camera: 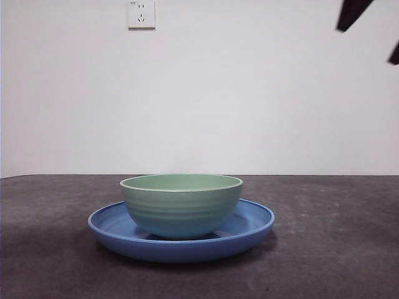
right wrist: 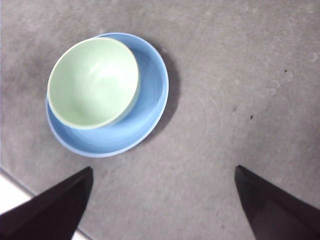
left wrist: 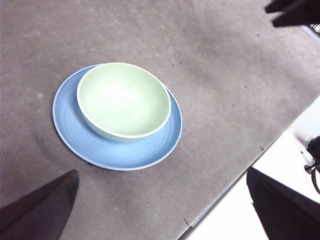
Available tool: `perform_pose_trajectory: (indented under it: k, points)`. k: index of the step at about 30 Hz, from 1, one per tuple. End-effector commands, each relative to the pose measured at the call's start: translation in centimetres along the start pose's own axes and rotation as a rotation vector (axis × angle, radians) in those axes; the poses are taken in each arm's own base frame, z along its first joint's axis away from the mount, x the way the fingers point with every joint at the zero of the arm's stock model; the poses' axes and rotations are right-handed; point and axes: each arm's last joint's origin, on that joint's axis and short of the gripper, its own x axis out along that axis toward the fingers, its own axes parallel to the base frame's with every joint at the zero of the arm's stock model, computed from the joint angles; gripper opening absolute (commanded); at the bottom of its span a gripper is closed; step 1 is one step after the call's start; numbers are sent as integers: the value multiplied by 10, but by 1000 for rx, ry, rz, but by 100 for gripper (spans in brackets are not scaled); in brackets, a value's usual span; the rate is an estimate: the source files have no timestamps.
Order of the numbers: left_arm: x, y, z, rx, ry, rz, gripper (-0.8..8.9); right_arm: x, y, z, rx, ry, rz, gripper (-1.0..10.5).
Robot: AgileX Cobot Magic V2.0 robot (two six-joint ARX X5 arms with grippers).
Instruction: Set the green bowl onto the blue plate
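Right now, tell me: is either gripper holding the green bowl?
No. The green bowl sits free on the blue plate, and both wrist views show open jaws well clear of it.

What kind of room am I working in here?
Probably a lab or test bench, not a kitchen: a bare white wall with one socket, a dark grey table, and only the bowl on the plate.

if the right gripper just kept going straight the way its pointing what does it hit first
Most likely bare table. The right gripper has its jaws spread wide, and only grey surface lies between and beyond them. The green bowl on the blue plate sits off to one side of that line, though depth is unclear.
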Motion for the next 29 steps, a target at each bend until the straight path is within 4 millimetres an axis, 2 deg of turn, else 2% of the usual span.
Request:
perform_pose_trajectory:
  k: [1,5,10,17,27,28,29]
  points:
    - [0,-1,2,11,-13,-8,594,-4,1,-17,-22,-19,11,540]
    - [-1,-2,3,12,-20,-10,594,-7,-1,-48,-34,-53,35,549]
    - [-1,-2,3,12,-20,-10,594,-9,1,-71,-67,-150,177,548]
    - [-1,-2,3,13,-21,-10,594,-23,4,-77,-89,-251,186,548]
    - [-1,-1,3,17,-19,-9,592,-23,4,-77,-92,-256,187,548]
    - [-1,-1,3,23,-19,-9,584,-23,4,-77,-91,-256,187,538]
    - [-1,-1,3,34,-18,-9,535,-23,4,-77,-91,-256,187,470]
